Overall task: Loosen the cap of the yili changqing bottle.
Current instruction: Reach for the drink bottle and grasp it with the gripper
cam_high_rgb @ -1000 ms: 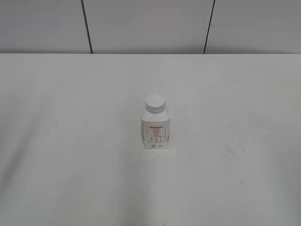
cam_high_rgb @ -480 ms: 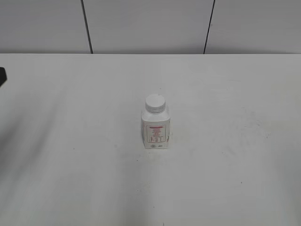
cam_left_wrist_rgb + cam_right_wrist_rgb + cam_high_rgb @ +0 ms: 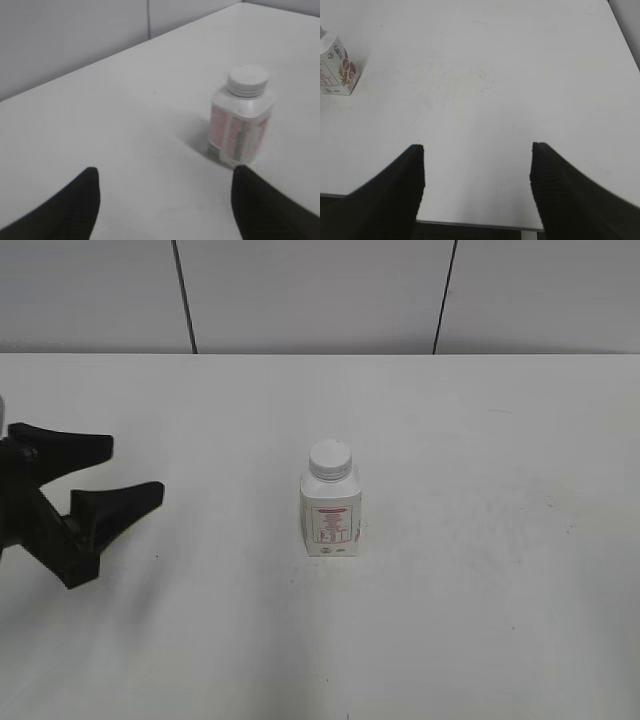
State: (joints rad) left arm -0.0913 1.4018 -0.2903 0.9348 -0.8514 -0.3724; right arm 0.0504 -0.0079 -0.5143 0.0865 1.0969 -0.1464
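White bottle right of left hand

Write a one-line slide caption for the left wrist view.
Open left gripper faces a capped white bottle standing upright on the white table, not yet touching it.

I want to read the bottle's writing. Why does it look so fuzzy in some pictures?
Left wrist view: the yili changqing bottle is soft and blurred, print unreadable. Exterior view: the bottle is sharper but small, its red print too tiny to read. Right wrist view: only its edge shows, cut off at the frame. The lighting is even in all three views.
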